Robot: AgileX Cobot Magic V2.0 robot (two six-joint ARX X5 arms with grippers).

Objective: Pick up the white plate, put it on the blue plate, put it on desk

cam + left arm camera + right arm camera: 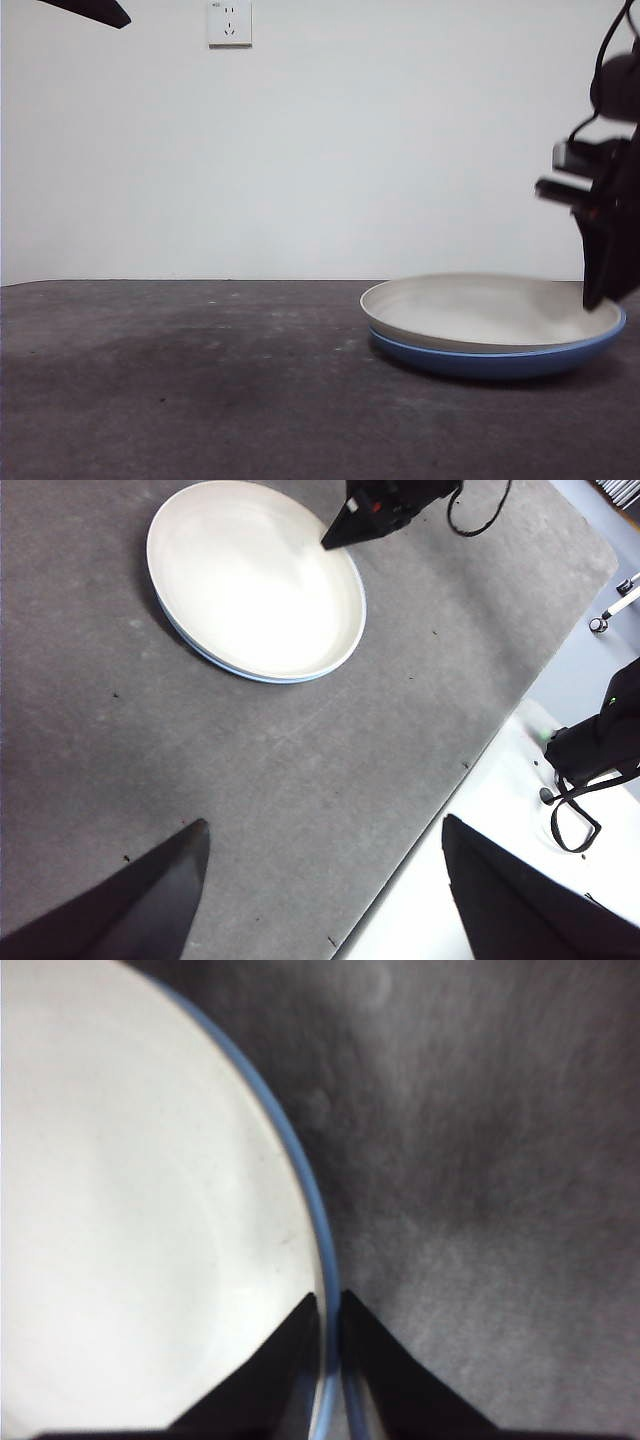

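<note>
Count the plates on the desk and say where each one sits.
2. The round matte cream white plate is nested in the glossy round blue plate, which rests on the dark grey desk. The right claw pinches their rims.

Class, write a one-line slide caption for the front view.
White plate nested in blue plate on the desk, right gripper at their rim.

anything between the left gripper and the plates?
Nothing: the left wrist view shows only bare desk between the open left gripper and the white plate stacked in the blue plate. The right gripper is at the stack's far rim.
</note>
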